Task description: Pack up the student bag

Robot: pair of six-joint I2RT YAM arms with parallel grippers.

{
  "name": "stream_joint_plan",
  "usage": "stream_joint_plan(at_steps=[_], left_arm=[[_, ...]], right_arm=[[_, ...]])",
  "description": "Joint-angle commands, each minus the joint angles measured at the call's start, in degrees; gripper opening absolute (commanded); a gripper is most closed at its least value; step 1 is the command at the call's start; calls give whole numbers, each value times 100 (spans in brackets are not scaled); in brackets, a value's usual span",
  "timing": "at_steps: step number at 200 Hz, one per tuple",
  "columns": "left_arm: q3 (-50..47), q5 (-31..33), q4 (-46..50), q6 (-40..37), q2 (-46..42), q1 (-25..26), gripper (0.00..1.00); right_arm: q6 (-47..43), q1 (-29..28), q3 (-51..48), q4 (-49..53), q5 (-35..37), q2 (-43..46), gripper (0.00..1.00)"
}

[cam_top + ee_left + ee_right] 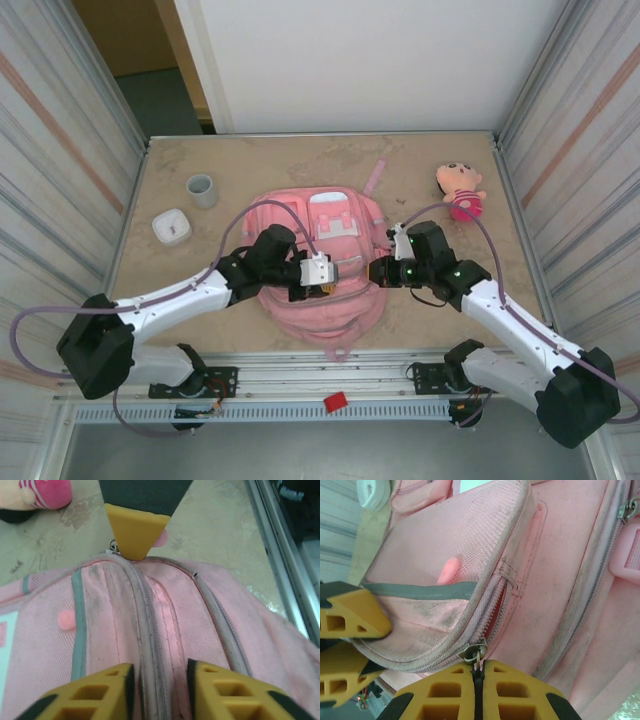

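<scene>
Right fingers are clamped shut on the zipper pull; left fingers sit partly open astride the zip seam, holding nothing. Student bag lies centre of the desk, barely unzipped; plush doll and cup wait outside. Packing looks hardly begun.

Soft, even overhead light is brightening the desk, throwing only faint shadows; wrist close-ups are blurring slightly toward their edges.

Bare counter lies open behind the student bag. Cup and white box obstruct the left, plush doll the right; left end effector and right end effector crowd the bag.
</scene>
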State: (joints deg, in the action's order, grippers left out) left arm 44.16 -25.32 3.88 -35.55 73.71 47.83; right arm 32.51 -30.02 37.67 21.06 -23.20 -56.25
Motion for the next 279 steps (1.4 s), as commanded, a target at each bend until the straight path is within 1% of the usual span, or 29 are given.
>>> stream_joint_plan(at_steps=[1,16,47,64,83,103,130,139,148,182,193,237,279], left_arm=[[131,134,220,172,-92,115,44],[300,281,312,191,43,237,47],[544,541,93,392,318,423,47],[646,587,-36,522,453,446,47],[764,589,-14,533,635,460,44],[800,544,30,444,715,463,36],[740,552,97,248,657,457,11],[705,579,140,183,605,447,6],[671,562,209,105,551,438,3],[427,74,282,-176,286,338,2],[348,-149,345,-283,192,292,3],[91,-951,218,-478,-112,31,2],[126,-1331,446,-748,-126,8,3]], right_arm=[[-105,-66,78,-47,-45,43,0],[-202,-198,150,100,6,56,0],[-254,-465,258,163,-95,44,0],[-307,-668,326,178,-89,1,0],[-359,-820,381,201,-35,-18,0],[-362,-822,390,222,37,-18,0],[-295,-635,343,315,279,-9,0],[-248,-483,305,346,334,-9,0],[-215,-308,264,346,342,-14,0],[-385,154,258,248,372,-18,0],[-473,218,292,175,337,-225,0],[-709,241,243,-346,416,-464,0],[-673,269,288,-486,723,-757,0]])
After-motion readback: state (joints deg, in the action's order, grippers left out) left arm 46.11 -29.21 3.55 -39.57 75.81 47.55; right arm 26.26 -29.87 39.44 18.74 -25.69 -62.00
